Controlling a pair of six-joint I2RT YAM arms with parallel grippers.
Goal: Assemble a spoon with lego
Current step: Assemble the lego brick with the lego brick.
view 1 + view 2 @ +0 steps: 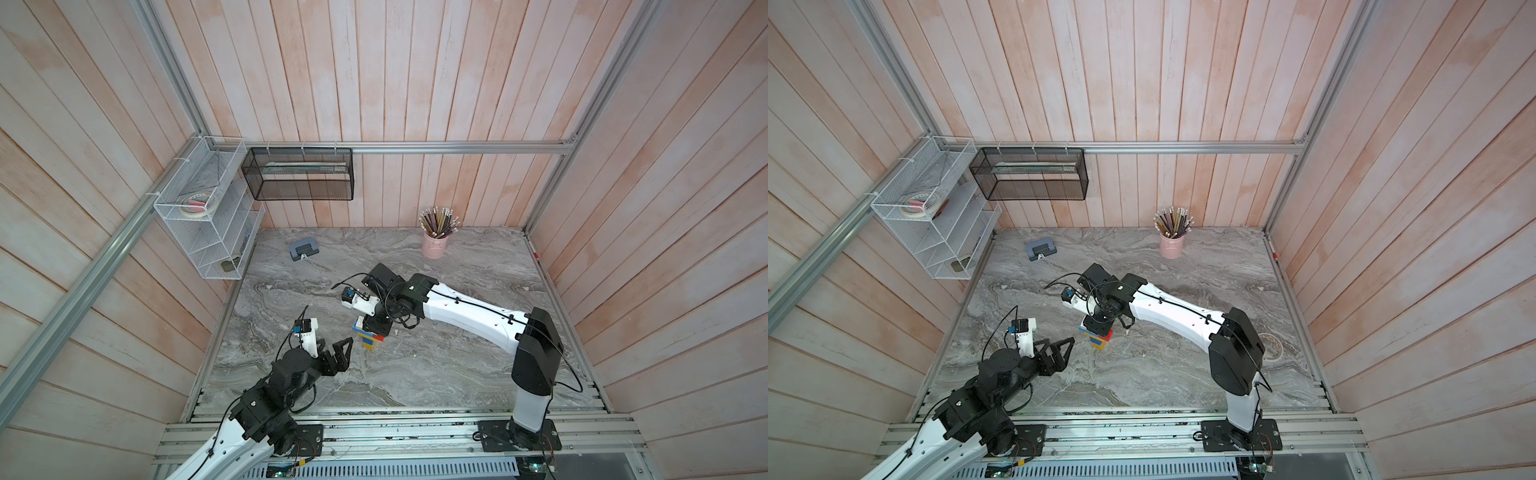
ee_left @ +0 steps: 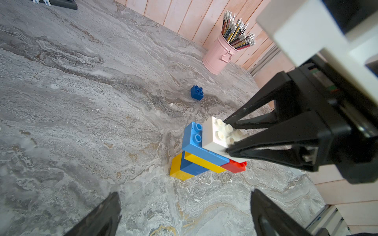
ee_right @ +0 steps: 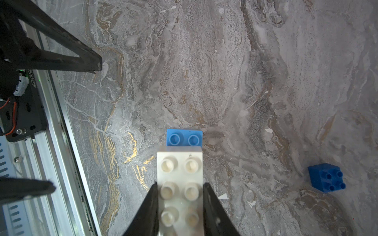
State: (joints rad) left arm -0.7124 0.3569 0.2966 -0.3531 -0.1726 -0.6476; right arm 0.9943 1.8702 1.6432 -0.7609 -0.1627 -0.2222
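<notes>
The spoon (image 1: 369,340) (image 1: 1098,337) lies on the marble table as a partly built stack: yellow (image 2: 177,168), blue and red (image 2: 235,166) bricks below, a light-blue oblong brick (image 2: 193,139) (image 3: 184,138) across them, and a white brick (image 2: 213,133) (image 3: 180,163) on top. My right gripper (image 3: 180,185) (image 2: 227,135) (image 1: 376,326) is shut on the white brick's sides from above. One loose dark-blue square lego brick (image 2: 197,93) (image 3: 326,177) sits apart on the table, hidden in both top views. My left gripper (image 2: 185,194) (image 1: 347,353) (image 1: 1068,353) hangs open and empty just left of the stack.
A pink cup of pencils (image 1: 434,245) (image 2: 219,57) stands at the back right and a blue-grey hole punch (image 1: 302,250) at the back left. A white wire rack (image 1: 208,216) and a black mesh basket (image 1: 299,174) hang on the walls. A tape roll (image 1: 1273,345) lies beside the right arm.
</notes>
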